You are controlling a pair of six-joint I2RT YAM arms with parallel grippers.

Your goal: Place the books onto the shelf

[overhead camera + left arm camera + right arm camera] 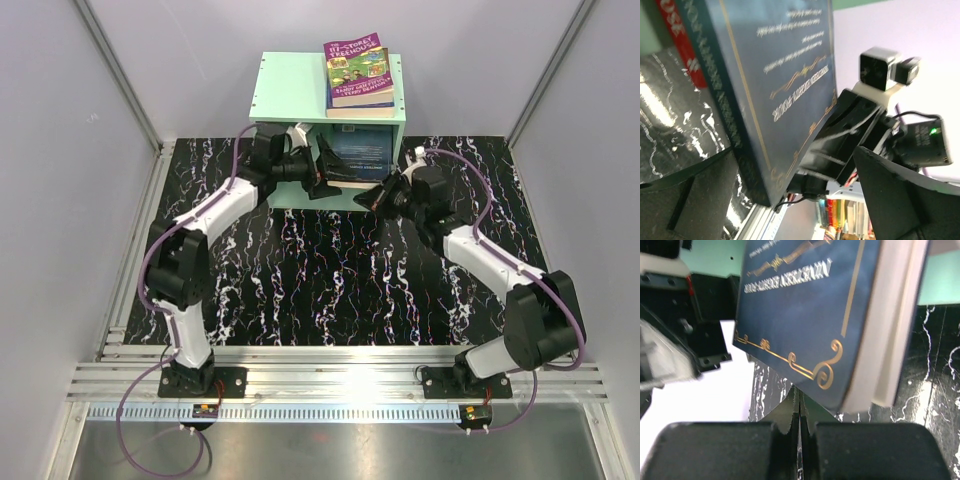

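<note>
Above the worktop (330,290), the right end effector (799,412) is pressed together, its tips just under the lower corner of a blue book (358,150). The left end effector (328,168) is spread wide, one finger on each side of that book, which stands tilted at the open front of the shelf (290,85). A purple book (358,70) lies on the shelf's top.

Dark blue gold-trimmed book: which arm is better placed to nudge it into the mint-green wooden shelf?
Probably right: the right end effector, shut, sits by the dark blue gold-trimmed book, ready to push; the left end effector stands open.
</note>
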